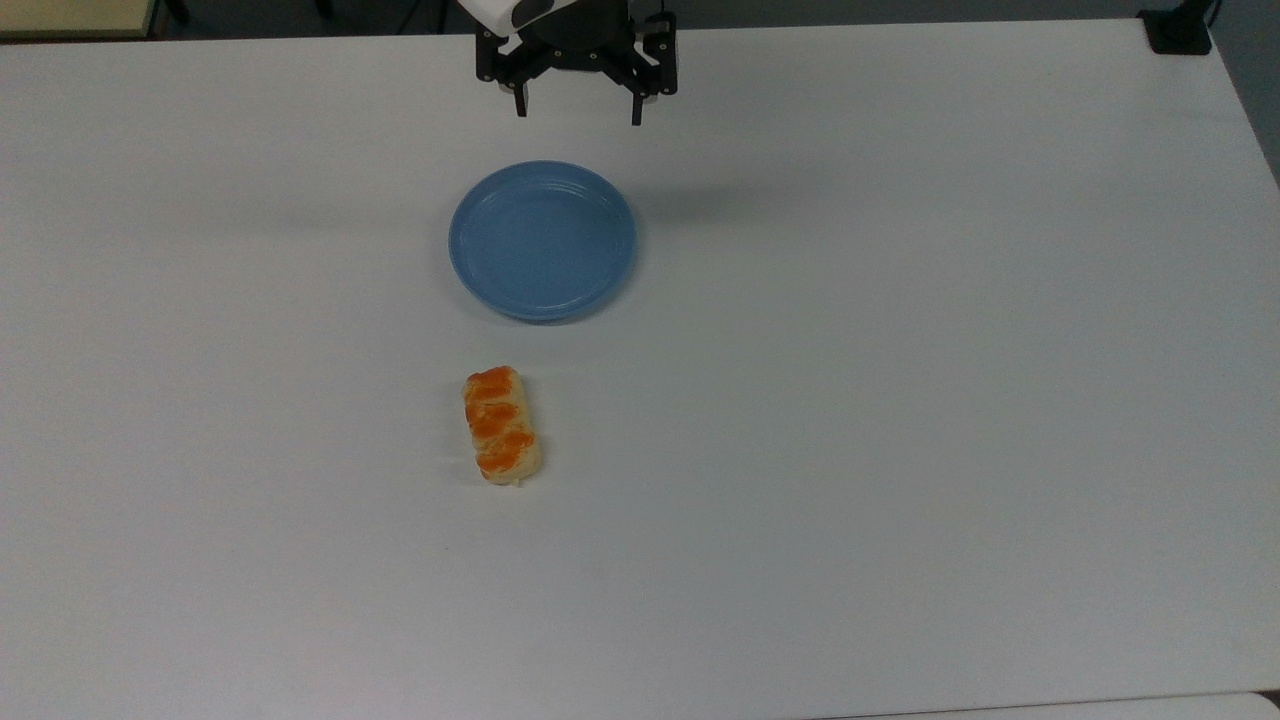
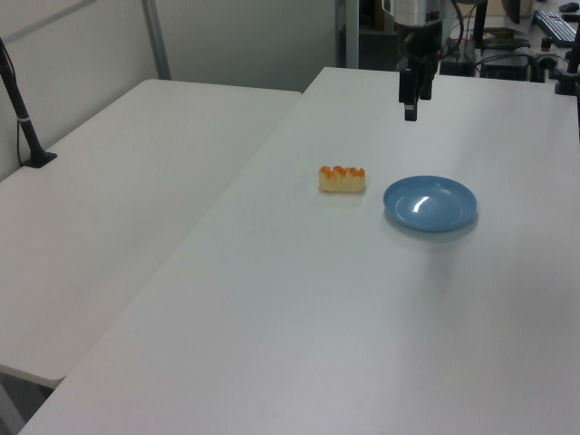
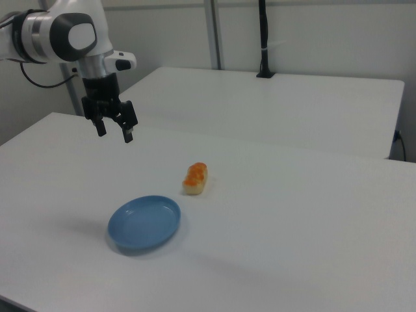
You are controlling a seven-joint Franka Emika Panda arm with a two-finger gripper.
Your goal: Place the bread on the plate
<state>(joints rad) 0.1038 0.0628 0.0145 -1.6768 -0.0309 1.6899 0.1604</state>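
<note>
Top view: gripper [image 1: 578, 108] hangs wide open beyond the plate [image 1: 542, 240]; a skewed reach could probably nudge the bread [image 1: 502, 424] away.

A lab or research office is suggested. Two plain white folding tables are set side by side, the nearer table [image 2: 362, 299] and a second table [image 2: 118, 199] at the left of the left view. A black clamped pole [image 2: 23, 118] is fixed at that second table's edge, and a similar black pole [image 3: 263, 39] is seen at the top of the right view. A keyboard [image 2: 555, 25] and cabled equipment are found at the upper right of the left view. Pale partition walls [image 3: 312, 36] are seen behind.
</note>
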